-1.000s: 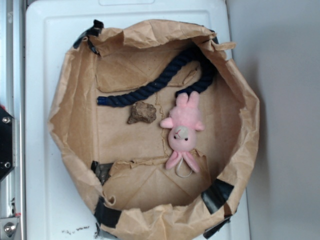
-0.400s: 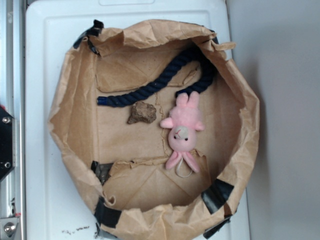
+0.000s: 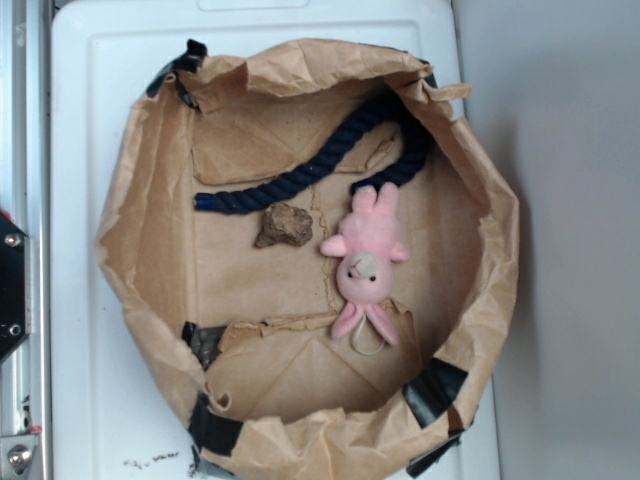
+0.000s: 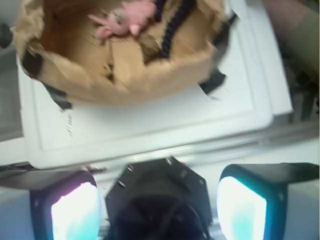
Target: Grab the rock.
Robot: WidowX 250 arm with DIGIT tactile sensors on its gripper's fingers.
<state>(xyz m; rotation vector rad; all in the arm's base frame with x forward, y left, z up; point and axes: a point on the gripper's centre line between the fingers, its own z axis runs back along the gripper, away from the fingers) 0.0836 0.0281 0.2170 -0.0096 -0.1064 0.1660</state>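
The rock point(image 3: 284, 225), a small rough brown-grey lump, lies on the floor of a rolled-down brown paper bag point(image 3: 150, 250), just left of the pink plush bunny point(image 3: 366, 262) and below the navy rope point(image 3: 320, 160). In the wrist view the rock point(image 4: 149, 48) shows small and blurred inside the bag point(image 4: 125, 80), far off at the top. My gripper point(image 4: 159, 210) is open, its two pale fingertips spread wide at the bottom corners with nothing between them, well outside the bag. The exterior view does not show the gripper.
The bag sits on a white plastic lid point(image 3: 80, 150). Black tape patches point(image 3: 435, 390) hold the bag's rim. A metal rail and a black robot base point(image 3: 10, 290) run along the left edge. A grey surface lies to the right.
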